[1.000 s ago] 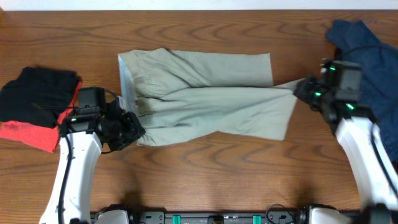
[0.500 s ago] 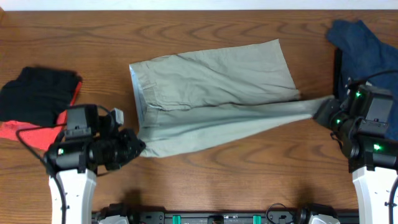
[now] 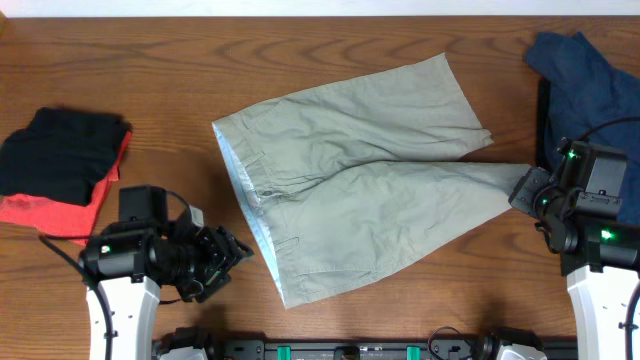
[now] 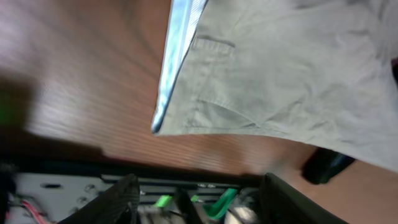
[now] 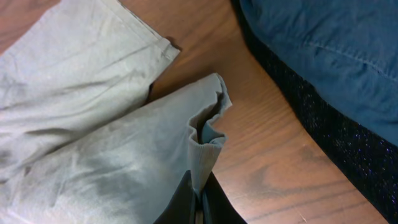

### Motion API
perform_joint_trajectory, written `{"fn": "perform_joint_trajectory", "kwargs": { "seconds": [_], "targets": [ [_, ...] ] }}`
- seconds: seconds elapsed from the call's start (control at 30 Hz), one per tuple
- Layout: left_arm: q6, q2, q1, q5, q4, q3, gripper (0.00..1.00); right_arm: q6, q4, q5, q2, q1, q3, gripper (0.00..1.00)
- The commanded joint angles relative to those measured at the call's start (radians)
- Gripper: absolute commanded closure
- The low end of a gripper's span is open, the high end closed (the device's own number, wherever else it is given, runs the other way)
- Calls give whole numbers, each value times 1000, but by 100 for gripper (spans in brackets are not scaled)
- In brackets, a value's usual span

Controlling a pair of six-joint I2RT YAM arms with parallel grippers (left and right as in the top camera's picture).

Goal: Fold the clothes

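On the desk (image 3: 130, 60), the shorts (image 3: 350, 190) lie partly spread, one leg held up, waistband (image 3: 236, 168) at their left end, legs to the right. Right pincer (image 3: 521, 189) is pinching the near leg's hem corner (image 5: 208, 118). Left pincer (image 3: 234, 258) is spread and empty, just off the waistband's near corner. Light, limp cotton, so it will likely drag and wrinkle. Best holds look like the doubled hem and thick waistband edge, not mid-panel.

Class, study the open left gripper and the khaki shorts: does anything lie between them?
Nothing visible does. Only bare table separates the left gripper from the shorts at their waistband corner.
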Motion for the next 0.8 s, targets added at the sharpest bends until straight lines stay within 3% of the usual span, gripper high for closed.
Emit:
{"fn": "perform_joint_trajectory", "kwargs": {
  "seconds": [0.0, 0.17, 0.4, 0.77],
  "targets": [
    [-129, 6, 3, 76, 27, -74, 36, -12, -3, 17, 14, -10, 7, 96],
    [-225, 6, -40, 79, 163, -222, 37, -12, -3, -2, 35, -10, 7, 96],
    [-294, 39, -197, 78, 431, -364, 45, -12, -2, -9, 59, -9, 7, 94],
    [-666, 194, -462, 32, 595, -369, 43, -12, -3, -9, 59, -9, 7, 91]
  ]
}}
